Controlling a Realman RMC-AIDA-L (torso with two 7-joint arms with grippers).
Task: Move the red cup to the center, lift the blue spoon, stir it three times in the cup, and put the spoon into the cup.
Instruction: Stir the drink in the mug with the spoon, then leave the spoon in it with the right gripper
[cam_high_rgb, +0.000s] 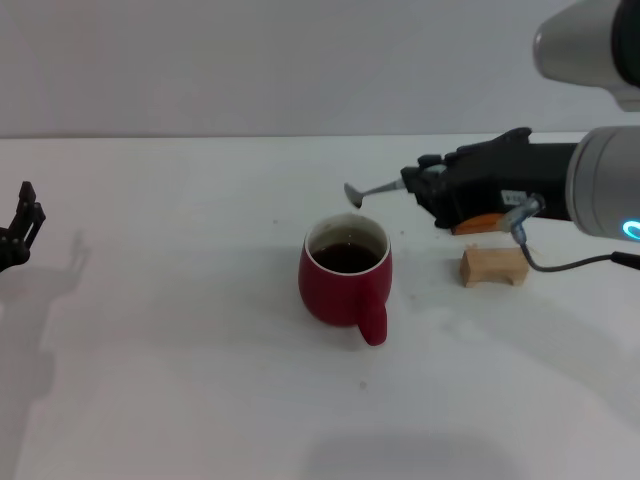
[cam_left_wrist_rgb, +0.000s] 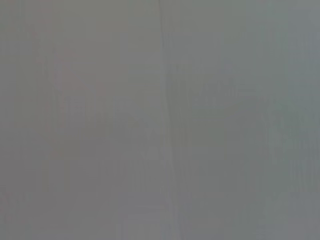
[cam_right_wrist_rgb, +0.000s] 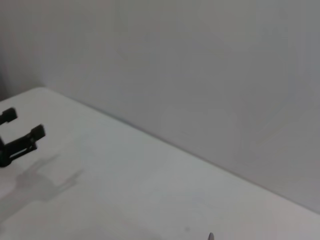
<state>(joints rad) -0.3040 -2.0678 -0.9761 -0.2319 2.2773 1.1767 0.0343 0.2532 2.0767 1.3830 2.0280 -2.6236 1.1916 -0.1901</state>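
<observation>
Spoon up, ready to stir

Your right gripper (cam_high_rgb: 418, 186) pinches the small blue spoon (cam_high_rgb: 372, 191) level, its bowl beyond and above the squat red cup (cam_high_rgb: 345, 268).

Right arm (cam_high_rgb: 600, 190): silver-grey shell, cyan ring light, black cable, black end effector (cam_high_rgb: 425, 185); left end effector (cam_high_rgb: 20, 235) black

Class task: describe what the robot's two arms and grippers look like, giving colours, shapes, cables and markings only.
The right arm has rounded silver-grey segments, with a glowing cyan ring light on its side. Its wrist section is black, ending in the black right gripper, which carries a small white label. A black cable loops from a connector beneath it. Only the left gripper shows of the other arm: black, with slim, angular jaws.
</observation>
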